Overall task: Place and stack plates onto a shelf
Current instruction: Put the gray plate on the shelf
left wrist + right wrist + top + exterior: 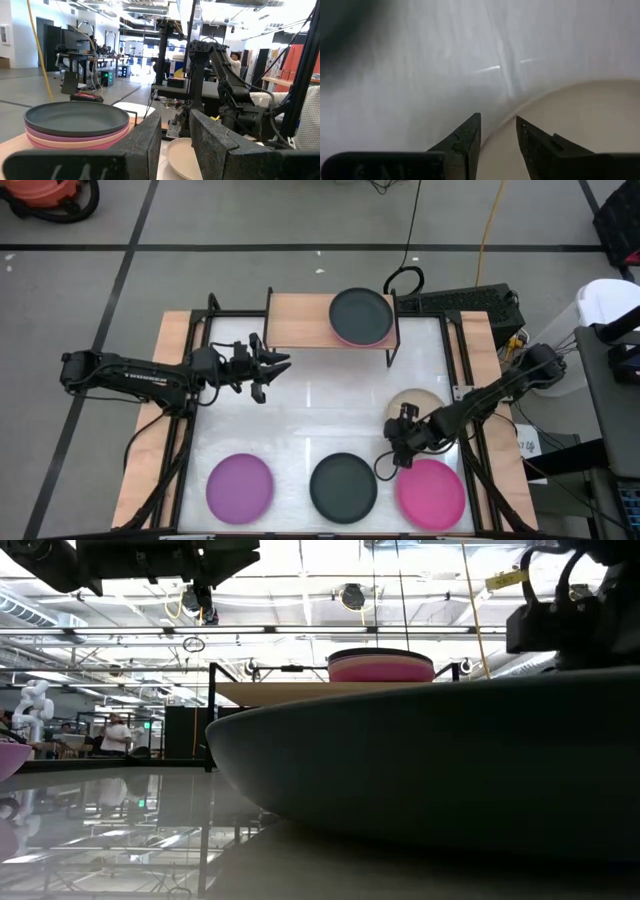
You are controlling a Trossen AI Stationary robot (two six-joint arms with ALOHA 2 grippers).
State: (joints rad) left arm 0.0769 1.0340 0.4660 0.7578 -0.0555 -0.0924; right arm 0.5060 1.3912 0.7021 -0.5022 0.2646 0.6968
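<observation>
Beige plate [580, 125] lies beneath the right gripper's [498, 131] slightly parted fingers; no writing legible.

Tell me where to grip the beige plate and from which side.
Grip the beige plate by its raised rim on the edge facing the table's middle. It lies flat, so only the thin rim offers purchase; the right gripper already hovers there, jaws slightly apart over that edge.

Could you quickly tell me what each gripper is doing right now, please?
Left gripper: open, holding nothing, in front of the shelf.
Right gripper: open, empty, down at the edge of the beige plate.
</observation>
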